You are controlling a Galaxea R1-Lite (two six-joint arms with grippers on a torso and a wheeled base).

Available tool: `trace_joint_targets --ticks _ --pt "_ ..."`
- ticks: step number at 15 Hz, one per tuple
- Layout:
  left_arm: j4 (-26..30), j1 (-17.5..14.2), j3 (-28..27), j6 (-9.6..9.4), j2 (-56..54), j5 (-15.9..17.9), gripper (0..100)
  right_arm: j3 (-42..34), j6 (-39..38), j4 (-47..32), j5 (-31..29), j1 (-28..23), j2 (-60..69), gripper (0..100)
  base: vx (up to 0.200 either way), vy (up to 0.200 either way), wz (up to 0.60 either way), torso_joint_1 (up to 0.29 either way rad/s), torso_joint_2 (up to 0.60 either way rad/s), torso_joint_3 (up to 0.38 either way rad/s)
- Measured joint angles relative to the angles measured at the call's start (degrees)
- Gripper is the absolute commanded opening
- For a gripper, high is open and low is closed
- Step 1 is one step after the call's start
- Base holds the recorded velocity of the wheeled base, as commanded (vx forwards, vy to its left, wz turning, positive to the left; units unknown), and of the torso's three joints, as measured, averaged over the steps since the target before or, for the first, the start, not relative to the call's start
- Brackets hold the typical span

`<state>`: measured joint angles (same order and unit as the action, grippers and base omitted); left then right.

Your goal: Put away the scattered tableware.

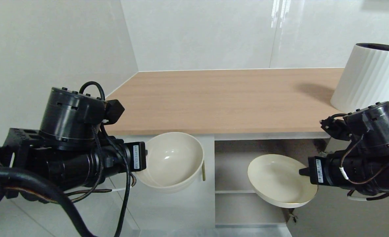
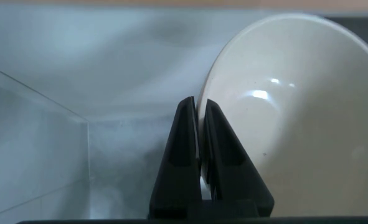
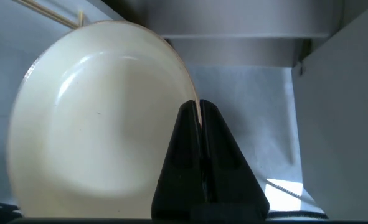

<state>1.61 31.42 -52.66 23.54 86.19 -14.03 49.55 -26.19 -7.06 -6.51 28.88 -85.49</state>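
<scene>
Head view: my left gripper (image 1: 144,160) clamps the bowl (image 1: 172,161) by its rim before the cabinet (image 1: 181,207) door; my right gripper (image 1: 304,171) clamps the plate (image 1: 276,179) before the cabinet's open side.

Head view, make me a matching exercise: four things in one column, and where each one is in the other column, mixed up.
Things:
1 bowl
2 plate
3 ribbed white tub
4 shelf

Places:
A on the countertop, robot's right
B rim pinched in the right gripper
C inside the open cupboard
D rim pinched in the left gripper

Pairs: 1-D, 2-B, 3-A, 4-C.
</scene>
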Motion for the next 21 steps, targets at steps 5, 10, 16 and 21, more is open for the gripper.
trace_joint_targets --ticks 5,10,16,21 --pt "-0.02 -0.07 0.02 -0.01 0.35 -0.09 0 -0.33 0.07 0.57 -0.09 0.02 -0.37 0 0.000 0.000 0.00 -0.180 0.47 0.283" --pt "0.00 -0.05 0.02 -0.01 0.66 -0.09 0 -1.24 0.62 2.06 -0.35 0.02 -0.98 0 0.000 0.000 0.00 -0.133 0.40 0.255" --pt "-0.05 0.00 0.02 -0.01 0.88 -0.09 0 -1.60 0.95 2.88 -0.57 0.11 -1.52 0 0.000 0.000 0.00 -0.009 0.03 0.024" --pt "-0.11 0.04 0.02 -0.01 1.21 -0.06 0 -1.63 2.44 6.92 -1.26 0.56 -8.22 0 0.000 0.000 0.00 0.000 0.00 0.000"
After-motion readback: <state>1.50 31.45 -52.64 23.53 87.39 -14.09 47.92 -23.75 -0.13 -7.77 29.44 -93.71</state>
